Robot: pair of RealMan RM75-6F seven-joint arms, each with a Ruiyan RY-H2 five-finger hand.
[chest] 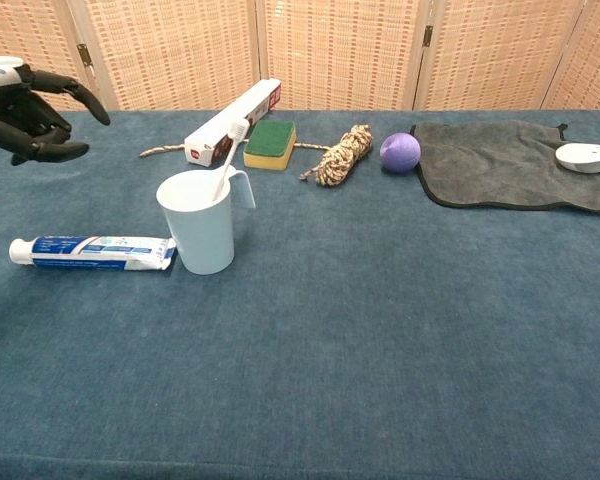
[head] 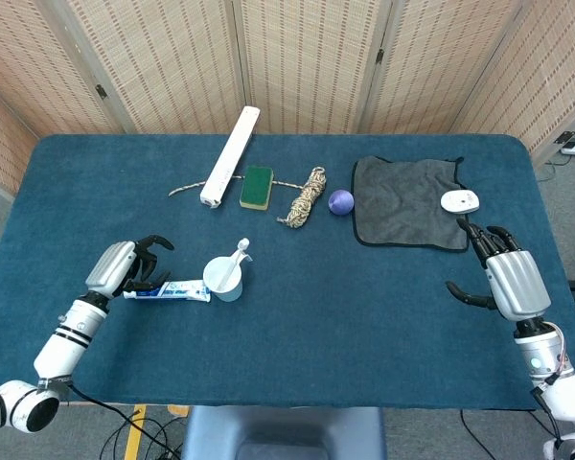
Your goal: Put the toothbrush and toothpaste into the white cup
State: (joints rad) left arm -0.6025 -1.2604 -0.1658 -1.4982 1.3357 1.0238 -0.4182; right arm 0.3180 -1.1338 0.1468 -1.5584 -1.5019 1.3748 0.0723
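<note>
toothpaste (head: 168, 291) lies flat, long axis pointing at the cup (head: 224, 279); empty left hand (head: 125, 267), fingers apart, hovers right over its cap end

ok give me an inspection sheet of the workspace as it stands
surface: blue cloth-covered table, flat.
job's things: toothbrush stands tilted in the white cup, head up; toothpaste lies flat on the table beside the cup, touching it or nearly so.
clutter: long white box, green-and-yellow sponge, coiled rope, purple ball, dark grey cloth, white mouse by the cloth's edge.
hands: left hand holds nothing, fingers apart, near the tube's cap end; right hand holds nothing, fingers apart.
cables: some on the floor below the table's front edge.
surroundings: woven folding screens behind the table.
</note>
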